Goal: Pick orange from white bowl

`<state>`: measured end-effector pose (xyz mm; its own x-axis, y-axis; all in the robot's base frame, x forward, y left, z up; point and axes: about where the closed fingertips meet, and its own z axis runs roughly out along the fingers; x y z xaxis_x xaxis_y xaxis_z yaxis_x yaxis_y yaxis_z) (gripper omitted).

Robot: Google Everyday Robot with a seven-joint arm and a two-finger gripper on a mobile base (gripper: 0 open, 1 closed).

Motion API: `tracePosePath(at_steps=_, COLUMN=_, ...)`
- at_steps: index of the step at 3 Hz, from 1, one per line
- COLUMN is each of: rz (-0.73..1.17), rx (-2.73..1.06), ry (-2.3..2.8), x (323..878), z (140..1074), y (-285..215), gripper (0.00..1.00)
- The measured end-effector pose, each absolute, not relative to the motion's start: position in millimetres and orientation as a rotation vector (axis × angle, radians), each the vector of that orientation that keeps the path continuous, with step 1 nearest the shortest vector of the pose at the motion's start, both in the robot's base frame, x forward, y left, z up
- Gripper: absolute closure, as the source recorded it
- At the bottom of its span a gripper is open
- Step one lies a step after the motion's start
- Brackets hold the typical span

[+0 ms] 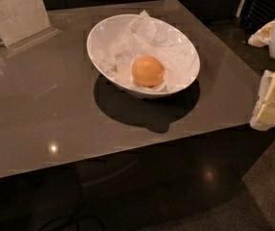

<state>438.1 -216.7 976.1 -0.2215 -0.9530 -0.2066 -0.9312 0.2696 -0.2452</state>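
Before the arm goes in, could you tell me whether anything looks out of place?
Nothing is spilled or damaged. The bowl has a slanted rim, and the orange sits on crumpled paper inside it. The gripper is at the right edge, beyond the table.

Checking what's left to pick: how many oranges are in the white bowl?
1. The orange lies on crumpled paper in the white bowl, toward its near side; paper folds could hide another. The gripper is at the picture's right edge, apart from the bowl.

orange (148, 71) round, matte, inside white bowl (95, 41); bowl oval, paper-lined, on tabletop (41, 109); tool (271, 100) far right, well apart
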Motion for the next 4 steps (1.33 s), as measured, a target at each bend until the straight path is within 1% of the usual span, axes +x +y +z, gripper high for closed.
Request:
tracePosePath(at_steps=1, rz=-0.098, rx=-1.725, ry=2.232, x=438, z=976, y=-217, gripper=0.00)
tracePosePath(at_steps=2, rz=-0.048, rx=-1.708, ry=2.184, x=454, z=978, y=-215, gripper=0.00)
tracePosePath(at_steps=3, rz=0.098, rx=-1.714, ry=2.082, x=494, z=973, y=-204, gripper=0.00)
tracePosePath(at_steps=4, rz=0.268, rx=-1.750, ry=1.976, x=539, z=961, y=-180, gripper=0.00)
